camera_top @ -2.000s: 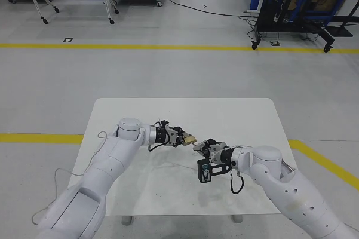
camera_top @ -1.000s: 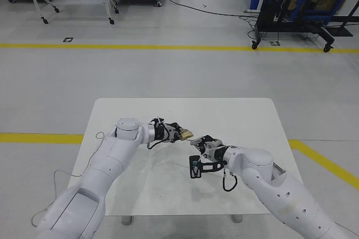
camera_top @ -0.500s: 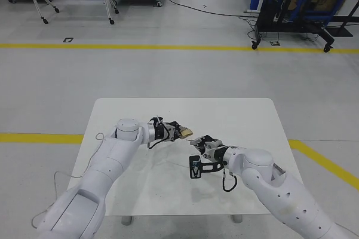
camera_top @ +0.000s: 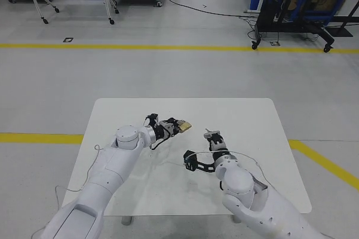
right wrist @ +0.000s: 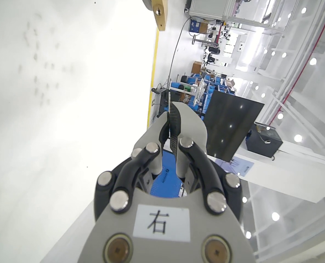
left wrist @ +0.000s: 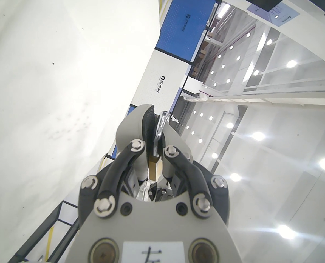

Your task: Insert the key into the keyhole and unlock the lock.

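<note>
A brass padlock (camera_top: 183,125) hangs above the white table (camera_top: 239,113), held by its silver shackle (left wrist: 161,127) in my left gripper (camera_top: 174,126), which is shut on it. In the right wrist view the padlock (right wrist: 159,3) shows its keyhole end (right wrist: 158,9) facing my right gripper (right wrist: 170,116). That gripper (camera_top: 212,137) is shut on a thin metal key (right wrist: 168,102), whose blade sticks out past the fingertips. There is a clear gap between the key and the padlock, with the key to the right of the lock in the top view.
The table's surface under both grippers is bare apart from faint smudges (right wrist: 41,64). A black cable loop (camera_top: 191,162) hangs by the right wrist. Yellow floor lines (camera_top: 167,48) and a dark cart (camera_top: 298,24) lie well beyond the table.
The right arm has swung round, bringing its gripper and key farther from me and to the right. The left gripper has carried the padlock slightly toward the table's far side.
</note>
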Action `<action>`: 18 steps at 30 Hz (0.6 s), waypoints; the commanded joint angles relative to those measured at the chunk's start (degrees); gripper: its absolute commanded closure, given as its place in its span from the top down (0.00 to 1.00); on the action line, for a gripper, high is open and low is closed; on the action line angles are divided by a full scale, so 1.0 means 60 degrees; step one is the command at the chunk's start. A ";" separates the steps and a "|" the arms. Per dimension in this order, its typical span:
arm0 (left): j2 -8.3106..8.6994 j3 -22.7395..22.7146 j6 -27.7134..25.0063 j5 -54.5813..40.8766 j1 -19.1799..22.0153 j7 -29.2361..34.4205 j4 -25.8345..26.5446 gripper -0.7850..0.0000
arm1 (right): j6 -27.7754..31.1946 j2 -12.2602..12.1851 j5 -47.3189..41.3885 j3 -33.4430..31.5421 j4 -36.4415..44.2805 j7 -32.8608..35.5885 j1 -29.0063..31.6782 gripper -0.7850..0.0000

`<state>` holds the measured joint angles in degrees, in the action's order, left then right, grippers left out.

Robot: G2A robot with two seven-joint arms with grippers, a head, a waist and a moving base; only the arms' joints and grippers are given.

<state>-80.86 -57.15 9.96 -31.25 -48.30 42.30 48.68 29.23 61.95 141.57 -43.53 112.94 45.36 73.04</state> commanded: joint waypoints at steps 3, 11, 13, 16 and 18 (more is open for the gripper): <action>0.0062 -0.0136 -0.0021 -0.0051 -0.0283 0.0130 0.0370 0.00 | -0.0274 0.0238 0.0241 0.0562 -0.0474 -0.0349 -0.0335 0.00; 0.0148 -0.0457 0.0294 -0.0494 -0.0364 0.0789 0.0480 0.00 | -0.0637 0.0344 0.1489 0.0988 -0.0794 -0.1559 -0.0327 0.00; 0.0178 -0.0521 0.0296 -0.0467 -0.0366 0.0874 0.0503 0.00 | -0.0717 0.0330 0.1624 0.0868 -0.0736 -0.1646 -0.0201 0.00; 0.0210 -0.0553 0.0250 -0.0343 -0.0411 0.0867 0.0586 0.00 | -0.0794 0.0316 0.1816 0.0700 -0.0605 -0.1689 -0.0002 0.00; 0.0226 -0.0548 0.0244 -0.0237 -0.0442 0.0824 0.0661 0.00 | -0.0811 0.0314 0.1946 0.0607 -0.0511 -0.1700 0.0114 0.00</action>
<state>-79.54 -60.46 11.41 -32.98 -50.89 47.38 52.47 24.39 63.84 152.95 -39.68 109.65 35.21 73.47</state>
